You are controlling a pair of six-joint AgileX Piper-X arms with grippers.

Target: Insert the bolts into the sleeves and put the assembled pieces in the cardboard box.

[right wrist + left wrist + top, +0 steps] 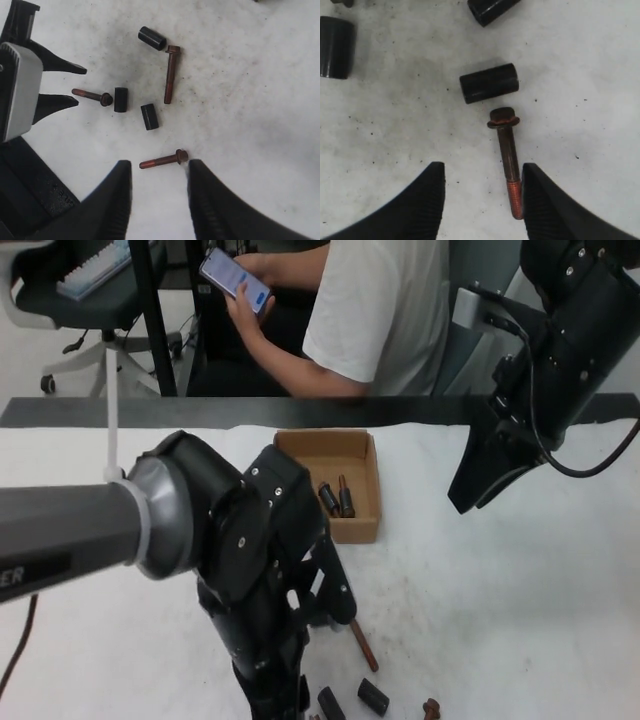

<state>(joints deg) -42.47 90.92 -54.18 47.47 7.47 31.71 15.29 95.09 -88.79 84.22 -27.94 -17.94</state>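
My left gripper (482,167) is open low over the white bench, its fingers on either side of a rusty bolt (508,165) that lies close to one pad. A black sleeve (489,82) lies crosswise just beyond the bolt's head. The right wrist view takes in this gripper (79,85), the bolt (92,95) and the sleeve (121,99). My right gripper (160,164) is open and held high at the bench's right (470,495); another bolt (162,160) lies on the bench far below it. The cardboard box (325,437) holds two assembled pieces (337,498).
More loose parts lie near the front edge: two sleeves (149,116) (152,38) and a third bolt (171,75). The left arm's bulk (230,570) hides part of the front of the bench. White bench surface stretches to the right of the box.
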